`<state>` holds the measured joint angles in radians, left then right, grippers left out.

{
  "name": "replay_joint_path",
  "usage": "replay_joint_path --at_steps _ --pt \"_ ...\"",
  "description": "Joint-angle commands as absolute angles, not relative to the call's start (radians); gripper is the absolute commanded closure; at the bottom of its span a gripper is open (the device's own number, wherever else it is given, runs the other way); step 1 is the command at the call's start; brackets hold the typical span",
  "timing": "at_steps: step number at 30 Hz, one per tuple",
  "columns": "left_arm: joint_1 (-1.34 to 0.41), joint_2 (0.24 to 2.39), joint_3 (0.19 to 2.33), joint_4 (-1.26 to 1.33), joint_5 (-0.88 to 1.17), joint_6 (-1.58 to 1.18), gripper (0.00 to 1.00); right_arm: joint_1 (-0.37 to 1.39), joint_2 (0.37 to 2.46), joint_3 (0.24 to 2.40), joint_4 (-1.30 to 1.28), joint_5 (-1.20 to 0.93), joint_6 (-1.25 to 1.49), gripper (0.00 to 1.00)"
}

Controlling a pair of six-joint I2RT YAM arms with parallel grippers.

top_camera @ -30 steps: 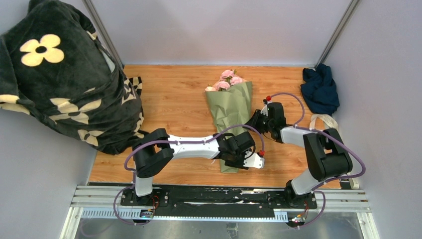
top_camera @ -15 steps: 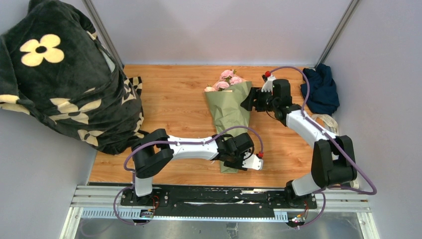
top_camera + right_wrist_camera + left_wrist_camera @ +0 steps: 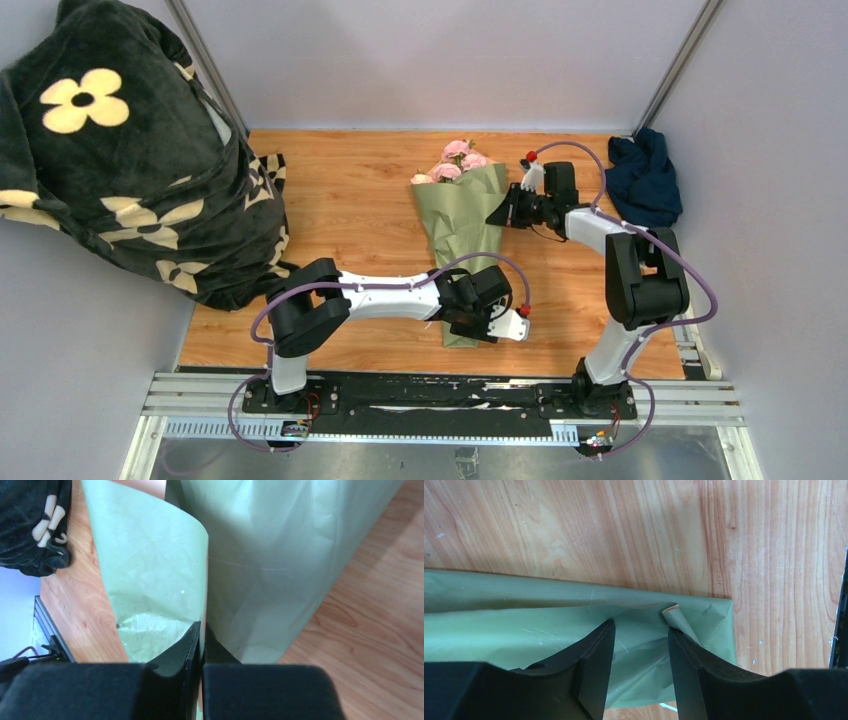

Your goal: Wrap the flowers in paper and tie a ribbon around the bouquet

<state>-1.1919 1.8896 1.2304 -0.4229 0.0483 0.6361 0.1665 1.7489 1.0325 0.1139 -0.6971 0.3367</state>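
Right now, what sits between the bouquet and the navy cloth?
Top view: only the right gripper and its arm, at the right edge of the bouquet. The rest is bare table up to the navy cloth.

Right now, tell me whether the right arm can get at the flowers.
Probably yes: the right gripper sits close beside the flowers, only the green paper between, but it is pinching the paper edge and must let go first.
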Motion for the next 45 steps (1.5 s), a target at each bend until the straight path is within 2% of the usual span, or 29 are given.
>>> replay_joint_path --at_steps 1,5,10,12,14,15,18,21,23,25,26,28,29,31,34,37,42,45 --pt "-1.195 1.983 1.178 -0.521 0.078 0.636 0.47 0.071 1.725 0.966 0.243 -0.571 0.466 1.0" --pt "-1.203 1.979 1.165 -0.535 0.095 0.649 0.47 0.01 1.717 0.901 0.323 -0.49 0.532 1.0" --pt "-1.203 1.971 1.172 -0.538 0.102 0.649 0.46 0.026 1.774 0.944 0.289 -0.543 0.485 1.0" --pt "-1.203 1.966 1.182 -0.548 0.108 0.646 0.45 0.023 1.757 0.952 0.235 -0.493 0.454 0.91" --pt "-1.203 1.962 1.188 -0.555 0.111 0.646 0.44 0.019 1.7 0.974 0.09 -0.402 0.404 0.72" --pt "-1.203 1.963 1.188 -0.555 0.11 0.648 0.44 0.018 1.678 0.99 0.023 -0.35 0.371 0.66" --pt "-1.203 1.971 1.19 -0.558 0.105 0.649 0.43 0.05 1.504 1.006 -0.189 -0.177 0.266 0.6" --pt "-1.203 1.977 1.2 -0.563 0.11 0.647 0.42 0.17 1.313 0.952 -0.286 0.034 0.199 0.59" --pt "-1.203 1.977 1.204 -0.564 0.108 0.646 0.42 0.28 1.205 0.882 -0.279 0.039 0.181 0.63" --pt "-1.203 1.979 1.212 -0.571 0.109 0.643 0.42 0.327 1.139 0.776 -0.166 -0.16 0.228 0.72" --pt "-1.203 1.978 1.218 -0.582 0.117 0.641 0.42 0.33 1.129 0.707 -0.047 -0.339 0.284 0.77" --pt "-1.203 1.971 1.232 -0.602 0.139 0.638 0.42 0.336 1.173 0.639 0.132 -0.493 0.363 0.86" --pt "-1.203 1.962 1.241 -0.619 0.15 0.637 0.41 0.337 1.232 0.636 0.152 -0.546 0.375 0.93" --pt "-1.203 1.948 1.267 -0.65 0.169 0.635 0.4 0.337 1.325 0.639 0.173 -0.569 0.374 1.0" --pt "-1.203 1.939 1.327 -0.703 0.189 0.64 0.38 0.337 1.48 0.63 0.286 -0.593 0.4 1.0" --pt "-1.203 1.934 1.416 -0.766 0.202 0.648 0.37 0.333 1.599 0.658 0.279 -0.562 0.392 1.0" --pt "-1.192 1.863 1.599 -0.989 0.316 0.694 0.32 0.311 1.65 0.639 0.242 -0.501 0.367 1.0" --pt "-1.086 1.796 1.676 -1.018 0.458 0.638 0.26 0.31 1.656 0.63 0.243 -0.515 0.359 1.0"
